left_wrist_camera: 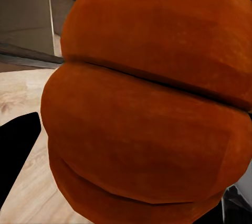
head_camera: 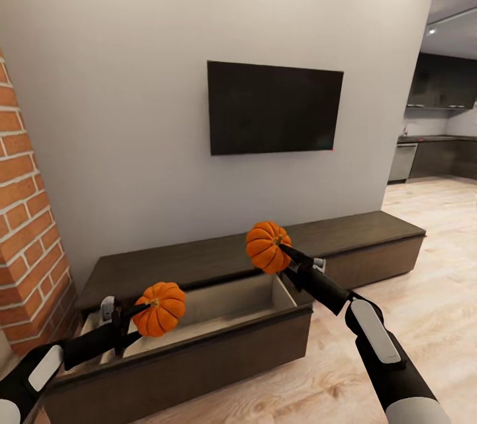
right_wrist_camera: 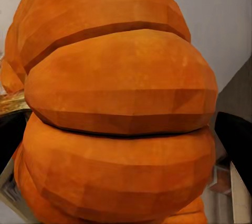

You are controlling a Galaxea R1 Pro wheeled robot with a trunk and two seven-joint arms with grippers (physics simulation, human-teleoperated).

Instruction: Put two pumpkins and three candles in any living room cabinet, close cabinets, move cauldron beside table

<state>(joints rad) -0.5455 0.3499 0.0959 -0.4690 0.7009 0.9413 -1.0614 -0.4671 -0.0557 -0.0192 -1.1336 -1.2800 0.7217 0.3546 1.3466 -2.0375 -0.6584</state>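
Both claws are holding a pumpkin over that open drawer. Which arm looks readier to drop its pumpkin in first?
Probably the left. The left claw holds its pumpkin low, just above the open drawer of the cabinet. The right claw holds its pumpkin higher, near the drawer's far corner.

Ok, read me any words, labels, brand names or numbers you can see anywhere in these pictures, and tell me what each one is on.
None: no readable text in any view.
The wall television has a blank dark screen with no legible logo; a tiny red dot sits at its lower right corner.
Both pumpkins and the open cabinet carry no markings.
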